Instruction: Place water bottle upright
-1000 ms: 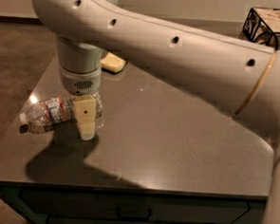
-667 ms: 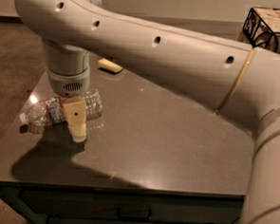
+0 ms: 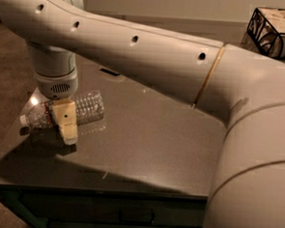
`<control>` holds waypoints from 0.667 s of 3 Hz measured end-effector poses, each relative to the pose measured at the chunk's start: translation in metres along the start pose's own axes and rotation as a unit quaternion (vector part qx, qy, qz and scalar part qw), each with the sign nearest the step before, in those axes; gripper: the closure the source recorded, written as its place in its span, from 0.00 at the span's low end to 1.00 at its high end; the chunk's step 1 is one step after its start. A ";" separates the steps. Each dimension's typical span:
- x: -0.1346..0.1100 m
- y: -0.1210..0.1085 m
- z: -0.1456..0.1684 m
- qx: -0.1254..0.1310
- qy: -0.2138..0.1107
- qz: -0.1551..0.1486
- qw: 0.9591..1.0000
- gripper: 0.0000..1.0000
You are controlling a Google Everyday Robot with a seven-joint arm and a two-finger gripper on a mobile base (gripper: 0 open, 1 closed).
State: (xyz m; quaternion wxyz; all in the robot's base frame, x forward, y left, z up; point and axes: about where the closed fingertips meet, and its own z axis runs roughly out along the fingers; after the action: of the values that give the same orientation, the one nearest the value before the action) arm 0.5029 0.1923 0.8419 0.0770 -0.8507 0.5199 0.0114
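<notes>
The water bottle (image 3: pixel 87 107) is clear ribbed plastic with a white cap at its left end and a white-and-red label band. It lies on its side near the left edge of the dark table (image 3: pixel 150 150). My gripper (image 3: pixel 66 121) hangs straight down from the wrist and sits at the bottle's middle, over the label. Its cream-coloured near side covers that part of the bottle. The bottle's far side is hidden behind the gripper.
My big white arm crosses the top and right of the view. A black wire basket (image 3: pixel 276 29) with light things in it stands at the back right. The table's left edge is close to the bottle. A dark cabinet front (image 3: pixel 126 216) lies below.
My gripper has moved left along the bottle, from its ribbed base end to its labelled middle. The bottle lies where it was.
</notes>
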 end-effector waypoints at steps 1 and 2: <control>-0.008 -0.002 0.005 -0.009 0.004 -0.003 1.000 0.00; -0.016 -0.001 0.006 -0.010 0.011 -0.008 1.000 0.18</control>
State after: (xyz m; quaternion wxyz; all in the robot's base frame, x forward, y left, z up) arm 0.4964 0.2072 0.8379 0.0631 -0.8554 0.5141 0.0070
